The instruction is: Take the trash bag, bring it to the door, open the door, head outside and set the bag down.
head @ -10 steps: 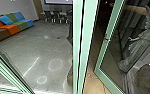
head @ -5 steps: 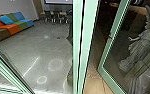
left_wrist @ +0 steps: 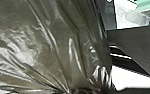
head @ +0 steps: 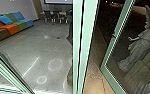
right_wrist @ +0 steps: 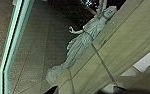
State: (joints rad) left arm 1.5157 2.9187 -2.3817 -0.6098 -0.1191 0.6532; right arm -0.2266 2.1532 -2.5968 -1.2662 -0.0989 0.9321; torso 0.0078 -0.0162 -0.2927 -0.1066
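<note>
A shiny dark brown plastic trash bag (left_wrist: 48, 45) hangs in the grip of the robot's left hand (left_wrist: 77, 90), its folds gathered tightly at the hold. The state of the right hand (right_wrist: 84, 89) cannot be told. In the head view, a glass door with a pale green frame (head: 107, 67) stands ajar at an angle to a pale green post (head: 88, 45), tan paving (head: 94, 83) between them. A grey winged statue (head: 138, 47) shows through the glass. Across a grey floor (head: 41, 47) sits a sofa in orange, green, blue and brown (head: 12, 27).
</note>
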